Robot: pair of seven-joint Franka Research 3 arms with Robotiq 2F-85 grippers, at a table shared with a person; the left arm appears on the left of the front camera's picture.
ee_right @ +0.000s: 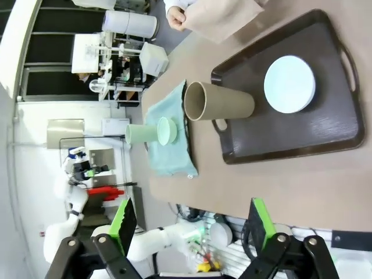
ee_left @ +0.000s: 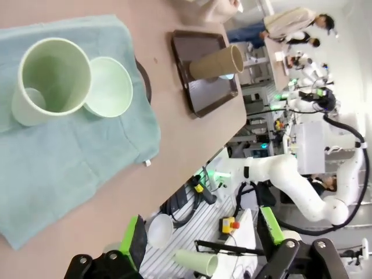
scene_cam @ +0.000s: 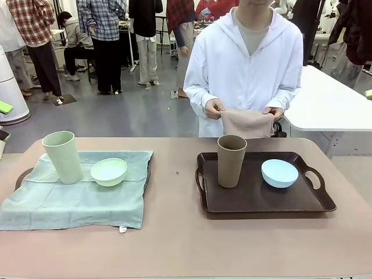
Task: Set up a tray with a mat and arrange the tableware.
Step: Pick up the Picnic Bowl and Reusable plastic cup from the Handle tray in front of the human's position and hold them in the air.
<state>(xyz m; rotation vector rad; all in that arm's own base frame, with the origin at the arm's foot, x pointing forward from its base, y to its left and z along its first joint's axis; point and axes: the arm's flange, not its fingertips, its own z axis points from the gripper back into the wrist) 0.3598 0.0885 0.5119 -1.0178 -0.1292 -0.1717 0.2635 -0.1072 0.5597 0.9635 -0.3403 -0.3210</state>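
I'm seeing left pincer [ee_left: 203, 233] and right pincer [ee_right: 192, 220] both released, jaws standing wide, grasping nothing. Pale green plastic tumbler [scene_cam: 61, 156] and mint green round bowl [scene_cam: 108, 171] sitting just beside each other on teal cloth mat [scene_cam: 81, 197] toward left edge of surface [scene_cam: 174, 244]. Brown plastic tumbler [scene_cam: 231, 160] and light blue round bowl [scene_cam: 279, 172] standing apart on dark brown handled tray [scene_cam: 261, 200] toward right edge. Person at far edge holding beige cloth [scene_cam: 247, 123].

**White jacket, black and green grippers**

The person [scene_cam: 244, 64] wears a white hooded jacket [scene_cam: 226, 75] with a zip, over a grey top [scene_cam: 251, 36]. The left gripper [ee_left: 203, 235] and the right gripper [ee_right: 192, 224] are black with bright green pads [ee_left: 135, 239]. The right arm [ee_left: 290, 180] is white, smooth and round.
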